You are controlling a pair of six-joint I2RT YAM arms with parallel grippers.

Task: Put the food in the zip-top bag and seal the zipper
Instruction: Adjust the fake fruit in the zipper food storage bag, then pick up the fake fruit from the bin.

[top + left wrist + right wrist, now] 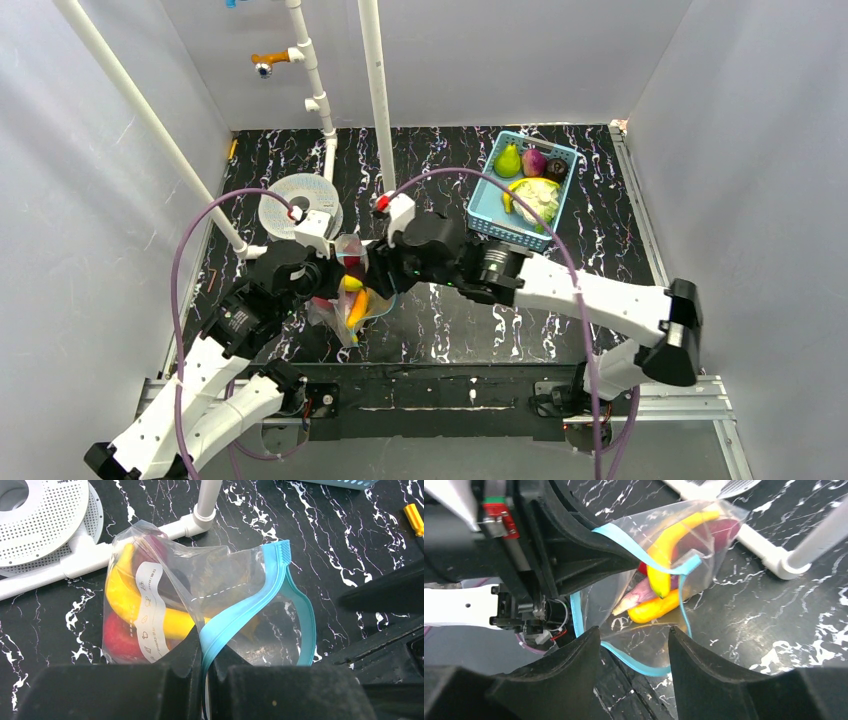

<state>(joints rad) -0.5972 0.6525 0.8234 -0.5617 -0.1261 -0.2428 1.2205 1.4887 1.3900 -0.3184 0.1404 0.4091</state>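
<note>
Fingers (175,667) of the left gripper (204,661) are pressing together on the zipper (270,587), pinching the light-blue strip between their tips. The right gripper (634,647) is hovering just over the bag's mouth edge with its fingers (574,655) spread wide, gripping nothing.

In the top view, the black marbled table (600,190) is filling the middle of the scene, with white pipes (375,90) rising from its 12 o'clock side. A light-blue basket (497,222) is sitting toward 1 o'clock, carrying a green pear (508,160) and other toy produce. A white perforated spool (285,205) is lying toward 10 o'clock.

The zip-top bag (235,575) is hanging between the two grippers at about 8 o'clock on the table, its clear plastic crinkling. Its mouth is gaping: in the left wrist view the two blue tracks are parting into a loop toward 3 o'clock of the pinch, so the zipper is not sealed.

The food is sitting inside the bag. The banana (117,592) is curving along the 9 o'clock side behind the white label (147,610), the red apple (117,637) is resting at 7 o'clock of it, and in the right wrist view the magenta piece (719,530) and the orange-yellow piece (651,611) are lying against the banana.

A yellow-handled screwdriver (414,519) is lying on the table at 2 o'clock in the left wrist view, well apart from the bag.
</note>
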